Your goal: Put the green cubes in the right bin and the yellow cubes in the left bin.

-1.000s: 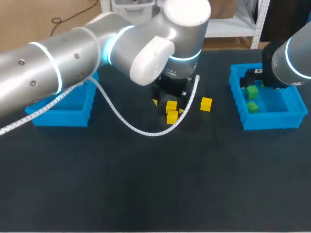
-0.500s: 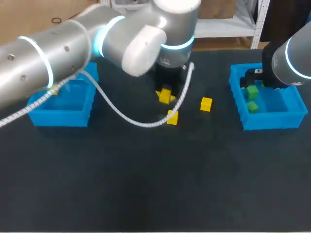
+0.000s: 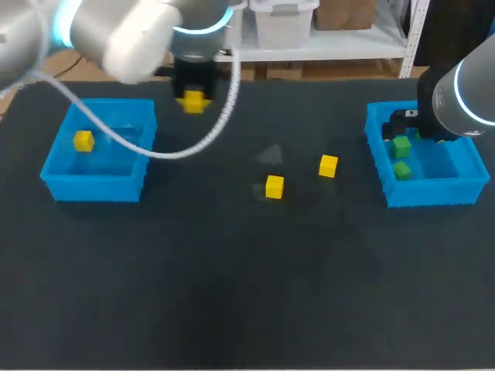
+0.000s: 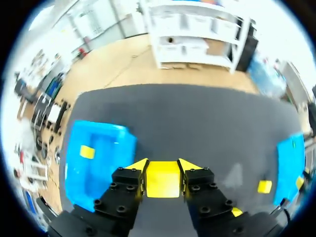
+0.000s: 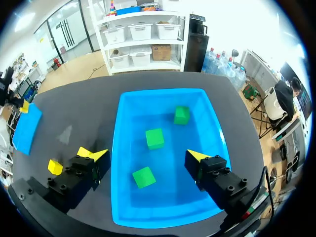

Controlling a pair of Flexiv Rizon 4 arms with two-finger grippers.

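Observation:
My left gripper [image 3: 193, 99] is shut on a yellow cube [image 4: 162, 178] and hangs just beyond the back right corner of the left blue bin [image 3: 93, 188]. One yellow cube [image 3: 83, 140] lies in that bin. Two more yellow cubes [image 3: 274, 186] [image 3: 328, 165] sit on the dark table near the middle. My right gripper [image 5: 145, 157] stands open above the right blue bin [image 5: 197, 128], with nothing between its fingers. Three green cubes [image 5: 155, 138] [image 5: 181, 114] [image 5: 144, 177] lie in that bin.
The left arm's white cable [image 3: 178, 147] loops down over the table between the left bin and the loose cubes. The right arm [image 3: 464, 93] comes in over the right bin's back edge.
My left gripper closed on a yellow cube at the table's middle, then lifted it and carried it back and to the left, near the left bin. The right arm has kept still.

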